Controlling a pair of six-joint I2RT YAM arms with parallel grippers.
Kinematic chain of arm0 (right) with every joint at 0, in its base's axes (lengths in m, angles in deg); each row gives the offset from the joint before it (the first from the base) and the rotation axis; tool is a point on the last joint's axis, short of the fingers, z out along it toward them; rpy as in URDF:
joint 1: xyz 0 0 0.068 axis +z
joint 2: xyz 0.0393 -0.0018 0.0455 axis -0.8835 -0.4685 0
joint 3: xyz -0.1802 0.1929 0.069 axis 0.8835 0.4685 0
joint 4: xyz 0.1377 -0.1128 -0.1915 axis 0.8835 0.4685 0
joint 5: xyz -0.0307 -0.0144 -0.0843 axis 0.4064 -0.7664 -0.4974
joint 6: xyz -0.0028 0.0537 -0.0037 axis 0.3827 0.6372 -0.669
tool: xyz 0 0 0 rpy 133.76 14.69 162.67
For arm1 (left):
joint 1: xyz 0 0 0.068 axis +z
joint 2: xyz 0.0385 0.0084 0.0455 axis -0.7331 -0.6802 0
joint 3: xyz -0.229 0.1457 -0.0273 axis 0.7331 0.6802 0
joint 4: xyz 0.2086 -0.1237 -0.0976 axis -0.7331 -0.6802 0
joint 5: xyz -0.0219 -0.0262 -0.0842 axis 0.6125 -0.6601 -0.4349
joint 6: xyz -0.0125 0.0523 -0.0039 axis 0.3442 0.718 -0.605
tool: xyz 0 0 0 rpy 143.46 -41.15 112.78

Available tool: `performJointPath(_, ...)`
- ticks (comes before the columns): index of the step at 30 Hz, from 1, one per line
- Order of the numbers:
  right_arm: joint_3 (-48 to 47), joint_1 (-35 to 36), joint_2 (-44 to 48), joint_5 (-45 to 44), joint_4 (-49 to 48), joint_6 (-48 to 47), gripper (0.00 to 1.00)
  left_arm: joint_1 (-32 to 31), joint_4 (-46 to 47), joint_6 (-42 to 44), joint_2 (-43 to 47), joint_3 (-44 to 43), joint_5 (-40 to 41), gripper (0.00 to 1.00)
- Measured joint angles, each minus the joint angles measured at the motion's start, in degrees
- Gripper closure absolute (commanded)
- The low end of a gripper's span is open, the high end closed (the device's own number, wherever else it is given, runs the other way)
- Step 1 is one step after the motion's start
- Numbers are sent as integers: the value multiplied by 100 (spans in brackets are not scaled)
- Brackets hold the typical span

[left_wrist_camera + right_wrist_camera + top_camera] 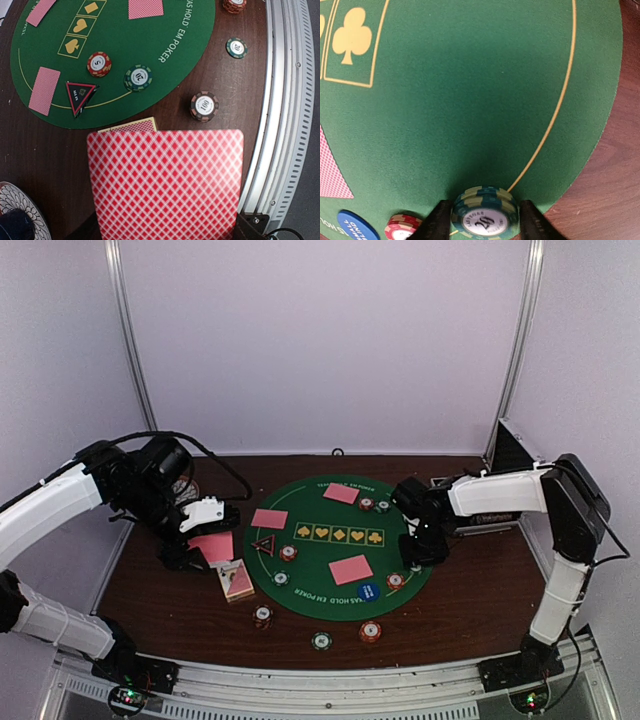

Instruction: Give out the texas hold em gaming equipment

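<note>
Dark wooden table (160,590), round green felt mat (330,515) at its middle.

Between the mat and the table's left edge, clenched in the left pincer (203,543): one pink-backed card (214,546), lifted off the wood, patterned back up, long axis roughly parallel to the near edge. From the left wrist, filling the lower view with its short side running across.

Just nearward of it, flat on the wood: a deck (236,581), long axis running roughly from far edge to near edge, slightly slanted.

Face down on the mat, three more cards: far card (341,493), left card (269,519), near card (350,569), each with its long axis roughly left to right across the table.

At the mat's rim nearest the table's right edge: right pincer (415,562), pointed down, one finger on either side of a green chip stack (485,210) marked 20, lying flat on the felt. Fingers (437,222) right against its sides; gripping or merely touching, cannot tell.

On bare wood toward the near edge, three loose chip stacks (263,615) (321,641) (370,631), well apart from one another.
</note>
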Motion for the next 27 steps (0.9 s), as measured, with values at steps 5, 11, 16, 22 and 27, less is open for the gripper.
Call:
performJointPath(5,-7,0,-24,13,-13,-11,33,0,-4,0,0,0,-2,100)
performJointPath(11,-94,90,210,-109,155,-44,27,0,-4,0,0,0,-4,100)
performJointPath(16,-601,695,675,-315,382,-138,22,0,-7,0,0,0,-4,100)
performJointPath(22,-1467,2295,584,-267,407,-138,17,0,-9,-2,0,0,-4,100)
performJointPath(27,-2555,3239,-424,85,437,-153,16,0,-17,-2,4,0,-2,100)
